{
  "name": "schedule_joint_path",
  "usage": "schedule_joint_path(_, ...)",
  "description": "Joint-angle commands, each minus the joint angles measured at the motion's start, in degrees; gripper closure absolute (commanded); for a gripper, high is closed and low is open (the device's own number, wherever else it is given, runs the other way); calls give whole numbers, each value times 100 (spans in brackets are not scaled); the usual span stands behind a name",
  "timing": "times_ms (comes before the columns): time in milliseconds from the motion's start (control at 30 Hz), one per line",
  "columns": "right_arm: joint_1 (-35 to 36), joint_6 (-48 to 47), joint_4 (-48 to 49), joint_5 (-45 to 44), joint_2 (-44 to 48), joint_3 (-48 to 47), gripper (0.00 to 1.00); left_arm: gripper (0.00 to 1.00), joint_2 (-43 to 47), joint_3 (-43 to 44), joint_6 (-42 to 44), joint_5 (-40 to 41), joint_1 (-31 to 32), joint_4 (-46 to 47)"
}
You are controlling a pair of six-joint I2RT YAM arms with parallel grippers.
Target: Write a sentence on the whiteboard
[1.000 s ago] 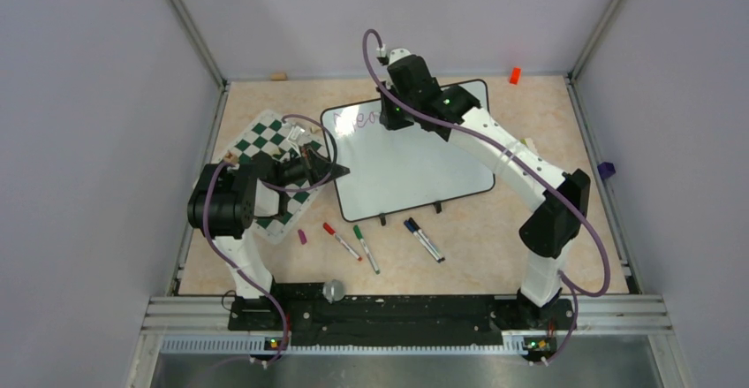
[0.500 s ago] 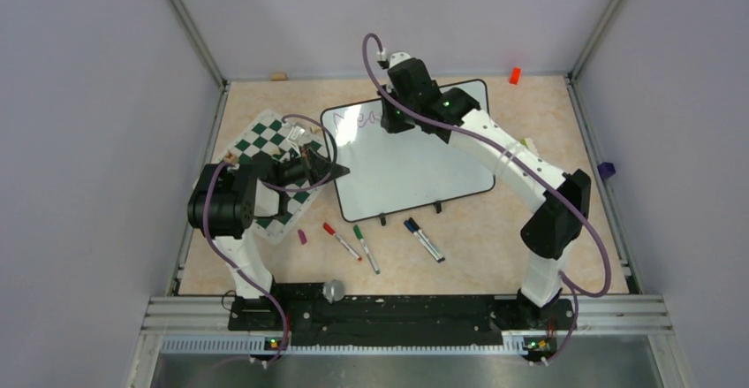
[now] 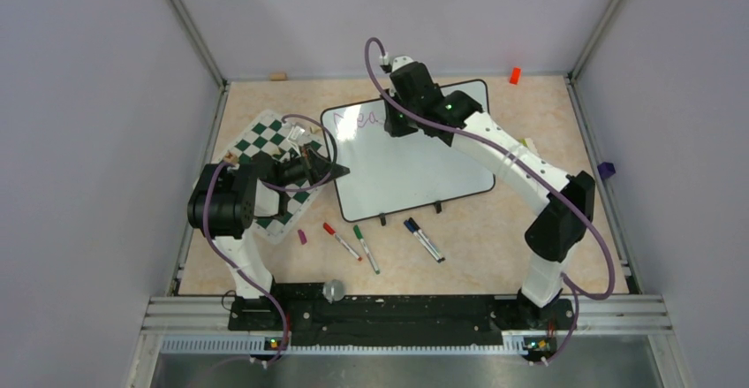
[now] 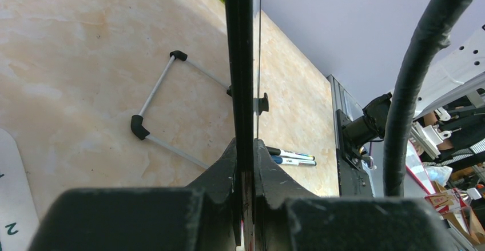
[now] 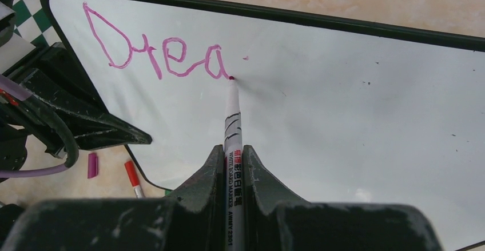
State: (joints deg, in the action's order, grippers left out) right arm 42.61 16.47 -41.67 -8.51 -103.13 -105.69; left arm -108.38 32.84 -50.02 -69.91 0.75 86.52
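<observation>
The whiteboard (image 3: 415, 158) lies tilted mid-table and fills the right wrist view (image 5: 354, 108). The sentence (image 5: 157, 54) reads "Drea" in purple-pink lettering near the board's top left; it shows faintly from above (image 3: 360, 121). My right gripper (image 5: 233, 154) is shut on a white marker (image 5: 232, 125) whose purple tip touches the board just after the "a". From above that gripper (image 3: 396, 123) is over the board's upper part. My left gripper (image 4: 246, 148) is shut on the whiteboard's black frame edge (image 4: 239, 62) at its left side (image 3: 334, 172).
A green-and-white chess mat (image 3: 274, 145) lies left of the board. A purple cap (image 3: 302, 237), red marker (image 3: 341, 240), green marker (image 3: 366, 247) and two dark markers (image 3: 424, 239) lie in front of it. An orange piece (image 3: 514, 75) sits at the back right.
My right gripper has moved only slightly while writing. The left arm has not moved.
</observation>
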Motion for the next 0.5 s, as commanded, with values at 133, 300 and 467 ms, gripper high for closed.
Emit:
schedule_joint_path(133,-124,-141,457,-95,629,133,100,100,-56,44,365,-330,7,629)
schedule_joint_path(300,-173,-145,466,-57,535,-19,100,100,-43,35,372,-338,6,629)
schedule_joint_path(467,-188,-160,459,-24,357,-235,100,100,-31,38,374,-340,6,629)
